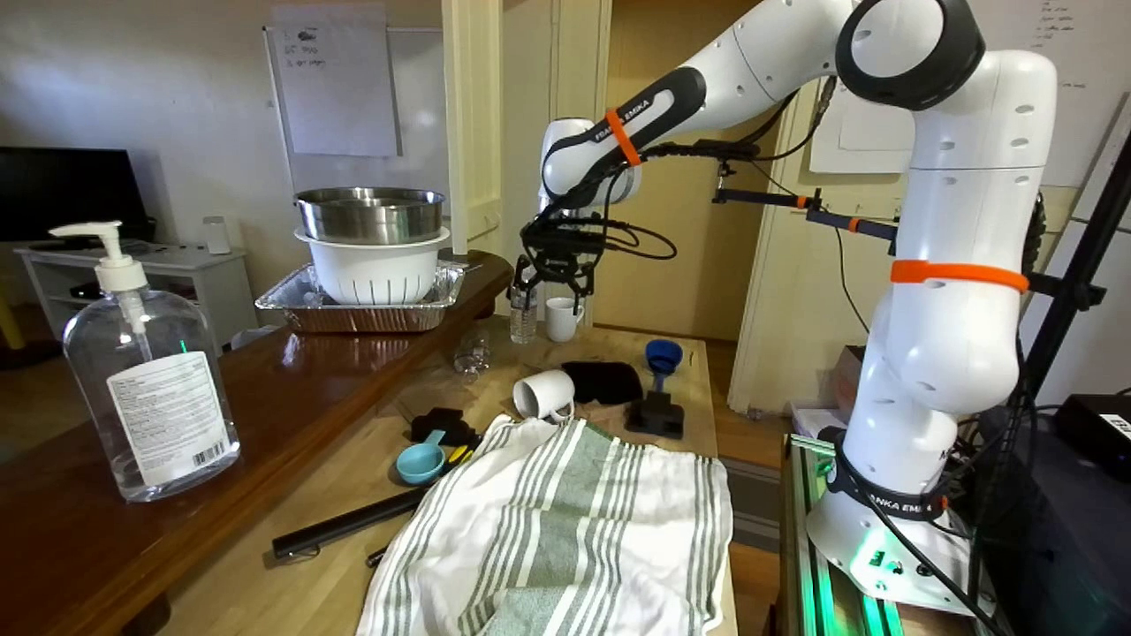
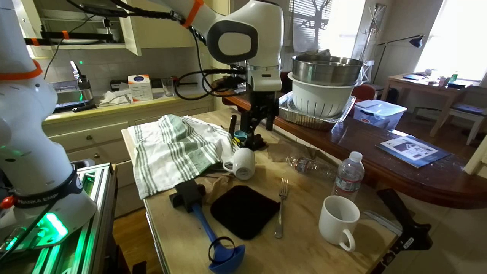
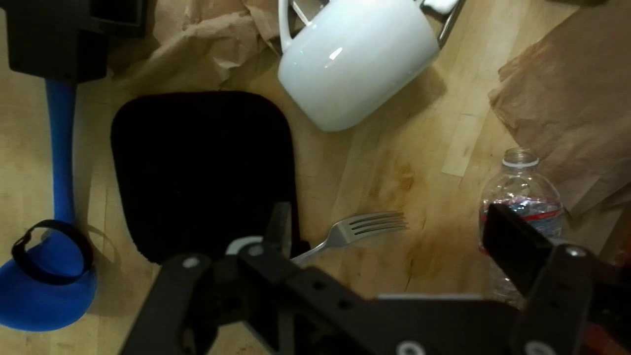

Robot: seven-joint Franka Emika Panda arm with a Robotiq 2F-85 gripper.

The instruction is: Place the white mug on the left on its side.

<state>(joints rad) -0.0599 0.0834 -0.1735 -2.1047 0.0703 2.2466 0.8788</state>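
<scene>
The white mug [image 1: 543, 394] lies on its side by the towel's edge in an exterior view. It is the left one of two mugs in both exterior views [image 2: 240, 163]. In the wrist view it is at the top middle [image 3: 357, 64], with its handle to the left and its top cut off by the frame edge. A near-identical mug [image 2: 338, 220] stands upright near a water bottle. My gripper [image 3: 389, 224] is open and empty. It hangs in the air above the table, with the fork between its fingers in the wrist view. It also shows in an exterior view [image 1: 554, 300].
A fork [image 2: 281, 207], a black pad [image 2: 245, 212], a blue scoop [image 2: 228, 258], a striped towel [image 1: 565, 530], a standing water bottle [image 2: 348, 177], a lying bottle [image 2: 312, 166] and a saw [image 2: 405, 224] are on the table. A raised ledge [image 2: 365, 156] holds stacked bowls [image 2: 321, 93].
</scene>
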